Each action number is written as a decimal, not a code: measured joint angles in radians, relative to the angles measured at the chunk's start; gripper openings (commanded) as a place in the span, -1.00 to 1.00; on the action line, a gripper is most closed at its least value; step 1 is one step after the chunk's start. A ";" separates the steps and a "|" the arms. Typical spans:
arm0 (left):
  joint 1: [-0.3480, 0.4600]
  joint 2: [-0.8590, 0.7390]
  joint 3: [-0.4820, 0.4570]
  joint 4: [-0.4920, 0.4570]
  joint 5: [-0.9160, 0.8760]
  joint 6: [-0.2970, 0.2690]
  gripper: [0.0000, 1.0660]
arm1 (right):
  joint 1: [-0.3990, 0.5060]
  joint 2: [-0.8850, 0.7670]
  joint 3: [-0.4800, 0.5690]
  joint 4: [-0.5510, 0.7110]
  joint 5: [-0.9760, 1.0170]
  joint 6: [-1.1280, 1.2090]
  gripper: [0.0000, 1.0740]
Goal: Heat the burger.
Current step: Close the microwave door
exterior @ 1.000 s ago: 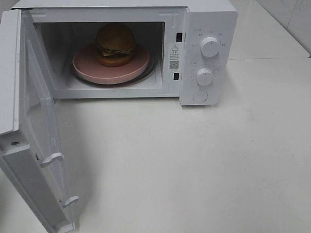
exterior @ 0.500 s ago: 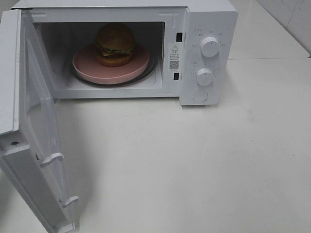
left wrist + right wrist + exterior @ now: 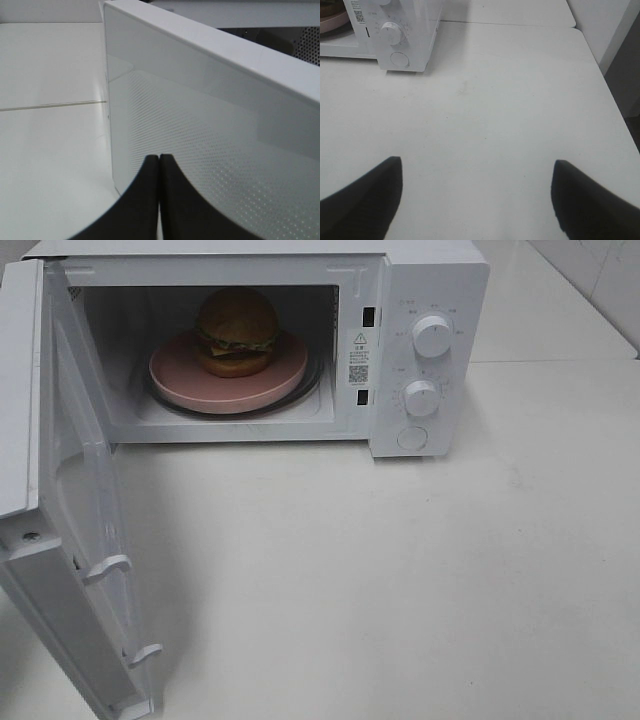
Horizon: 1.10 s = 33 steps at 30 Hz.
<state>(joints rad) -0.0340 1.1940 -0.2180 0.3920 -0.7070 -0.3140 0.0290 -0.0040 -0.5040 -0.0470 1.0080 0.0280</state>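
Sitting on the round pink plate [image 3: 178, 382] inside the white microwave oven [image 3: 432, 280], the glossy golden-brown layered burger [image 3: 237, 330] has not moved. Left gripper [image 3: 159, 159], clenched empty, has the swung-open white door [image 3: 200, 115] just ahead of its jaws; right gripper [image 3: 476, 162] gapes, released. Door-closing seems next.

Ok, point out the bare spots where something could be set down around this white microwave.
Widest free patch: the white tabletop in front of the white microwave oven, bordered on the left by its open door. Another strip lies right of the oven. Crowded: the cavity, where the round pink plate carrying the glossy brown-bun burger fills the floor.
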 measured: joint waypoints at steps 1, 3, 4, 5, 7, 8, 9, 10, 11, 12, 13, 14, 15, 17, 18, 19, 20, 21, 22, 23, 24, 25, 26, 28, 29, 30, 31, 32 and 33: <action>0.000 0.000 0.000 0.000 0.000 0.000 -1.00 | 0.000 0.000 0.000 0.000 0.000 0.000 0.41; 0.000 0.027 -0.001 0.002 -0.031 -0.011 -1.00 | 0.000 0.000 0.000 0.000 0.000 0.000 0.41; -0.004 0.040 -0.001 0.003 -0.041 -0.014 -1.00 | 0.000 0.000 0.000 0.000 0.000 0.000 0.41; -0.024 0.064 -0.009 0.003 -0.048 -0.017 -1.00 | 0.000 0.000 0.000 0.000 0.000 0.000 0.41; -0.037 0.076 -0.014 0.003 -0.052 -0.017 -1.00 | 0.000 0.000 0.000 0.000 0.000 0.000 0.41; -0.074 0.103 -0.029 0.001 -0.054 -0.017 -1.00 | 0.000 0.000 0.000 0.000 0.000 0.000 0.41; -0.074 0.103 -0.029 0.001 -0.054 -0.017 -1.00 | 0.000 0.000 0.000 0.000 0.000 0.000 0.41; -0.093 0.112 -0.036 0.002 -0.054 -0.017 -1.00 | 0.000 0.000 0.000 0.000 0.000 0.000 0.41; -0.122 0.132 -0.054 0.003 -0.054 -0.017 -1.00 | 0.000 0.000 0.000 0.000 0.000 0.000 0.41; -0.122 0.132 -0.054 0.003 -0.054 -0.017 -1.00 | 0.000 0.000 0.000 0.000 0.000 0.000 0.41; -0.135 0.141 -0.064 0.002 -0.054 -0.017 -1.00 | 0.000 0.000 0.000 0.000 0.000 0.000 0.41; -0.157 0.157 -0.083 -0.003 -0.054 -0.017 -1.00 | 0.000 0.000 0.000 0.000 0.000 0.000 0.41; -0.157 0.157 -0.083 -0.003 -0.054 -0.017 -1.00 | 0.000 0.000 0.000 0.000 0.000 0.000 0.41; -0.209 0.185 -0.116 -0.038 -0.047 -0.023 -1.00 | 0.000 0.000 0.000 0.000 0.000 0.000 0.41; -0.209 0.185 -0.116 -0.038 -0.047 -0.023 -1.00 | 0.000 0.000 0.000 0.000 0.000 0.000 0.41; -0.247 0.206 -0.143 -0.070 -0.036 -0.030 -1.00 | 0.000 0.000 0.000 0.000 0.000 0.000 0.41; -0.247 0.206 -0.143 -0.070 -0.036 -0.030 -1.00 | 0.000 0.000 0.000 0.000 0.000 0.000 0.41; -0.285 0.230 -0.174 -0.108 -0.030 -0.033 -1.00 | 0.000 0.000 0.000 0.000 0.000 0.000 0.41; -0.305 0.243 -0.189 -0.127 -0.030 -0.031 -1.00 | 0.000 0.000 0.000 0.000 0.000 0.000 0.41; -0.305 0.243 -0.189 -0.127 -0.030 -0.031 -1.00 | 0.000 0.000 0.000 0.000 0.000 0.000 0.41; -0.343 0.270 -0.219 -0.155 -0.029 -0.008 -1.00 | 0.000 0.000 0.000 0.000 0.000 0.000 0.41; -0.364 0.285 -0.236 -0.166 -0.029 0.009 -1.00 | 0.000 0.000 0.000 0.000 0.000 0.000 0.41; -0.364 0.285 -0.236 -0.166 -0.029 0.009 -1.00 | 0.000 0.000 0.000 0.000 0.000 0.000 0.41; -0.426 0.333 -0.288 -0.195 -0.019 0.048 -1.00 | 0.000 0.000 0.000 0.000 0.000 0.000 0.41; -0.426 0.333 -0.288 -0.195 -0.019 0.048 -1.00 | 0.000 0.000 0.000 0.000 0.000 0.000 0.41; -0.458 0.360 -0.326 -0.226 -0.001 0.060 -1.00 | 0.000 0.000 0.000 0.000 0.000 0.000 0.41; -0.472 0.372 -0.340 -0.243 0.004 0.064 -1.00 | 0.000 0.000 0.000 0.000 0.000 0.000 0.41; -0.472 0.372 -0.340 -0.243 0.004 0.064 -1.00 | 0.000 0.000 0.000 0.000 0.000 0.000 0.41; -0.501 0.402 -0.374 -0.290 0.018 0.069 -1.00 | 0.000 0.000 0.000 0.000 0.000 0.000 0.41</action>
<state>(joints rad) -0.5350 1.5960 -0.5920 0.1020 -0.6890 -0.2450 0.0290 -0.0040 -0.5040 -0.0470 1.0080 0.0280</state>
